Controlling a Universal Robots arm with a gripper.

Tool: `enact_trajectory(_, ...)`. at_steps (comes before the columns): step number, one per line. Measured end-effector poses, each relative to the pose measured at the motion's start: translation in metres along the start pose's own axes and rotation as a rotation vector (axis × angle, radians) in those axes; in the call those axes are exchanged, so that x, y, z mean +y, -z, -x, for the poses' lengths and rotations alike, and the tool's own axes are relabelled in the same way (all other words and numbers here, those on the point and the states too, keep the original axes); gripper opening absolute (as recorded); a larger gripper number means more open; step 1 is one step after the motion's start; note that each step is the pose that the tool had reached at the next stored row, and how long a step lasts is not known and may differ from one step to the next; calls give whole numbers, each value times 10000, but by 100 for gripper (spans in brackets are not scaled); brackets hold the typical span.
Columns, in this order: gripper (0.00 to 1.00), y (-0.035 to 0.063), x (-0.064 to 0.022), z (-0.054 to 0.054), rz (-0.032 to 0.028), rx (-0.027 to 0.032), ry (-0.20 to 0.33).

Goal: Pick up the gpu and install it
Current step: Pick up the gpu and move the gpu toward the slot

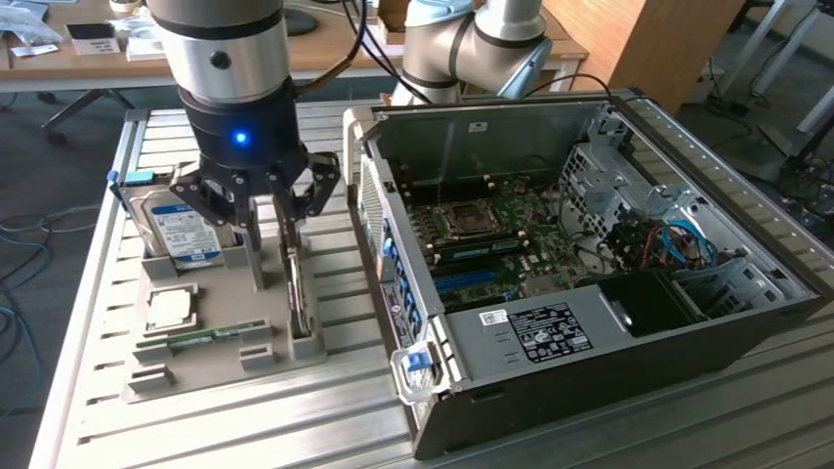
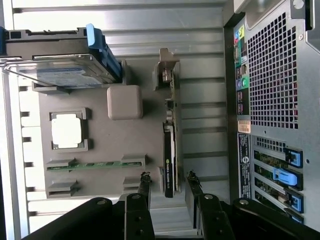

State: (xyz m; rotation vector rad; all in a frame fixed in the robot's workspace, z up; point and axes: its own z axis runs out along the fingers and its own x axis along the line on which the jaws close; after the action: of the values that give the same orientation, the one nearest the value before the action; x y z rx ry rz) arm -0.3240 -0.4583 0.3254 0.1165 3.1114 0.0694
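The gpu [image 1: 299,288] stands on its long edge in a slot of the grey parts tray [image 1: 241,308], beside the open computer case [image 1: 587,264]. In the wrist view the gpu [image 2: 170,150] is a thin dark-and-green strip with its metal bracket at the far end. My gripper [image 1: 280,220] hangs directly over the card. The gripper [image 2: 168,192] is open, with one finger on each side of the card's near end and a gap on both sides. Nothing is held.
In the same tray, a blue-labelled hard drive [image 1: 183,230] stands upright, with a CPU [image 1: 170,308] and a RAM stick [image 1: 209,337] beside it. The case lies on its side with the motherboard [image 1: 482,234] exposed. Its rear panel [image 2: 275,100] is close to the gpu.
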Motion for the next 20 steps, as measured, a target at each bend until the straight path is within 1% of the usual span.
enact_trajectory(5, 42, -89, 3, -3, 2, 0, 0)
enact_trajectory(11, 42, -99, 4, -3, 2, 0, 0)
enact_trajectory(14, 42, -131, 3, -5, 58, 3, -3)
enact_trajectory(15, 42, -147, 2, -5, 68, 6, -4)
enact_trajectory(20, 42, -239, -3, -7, 84, 6, -3)
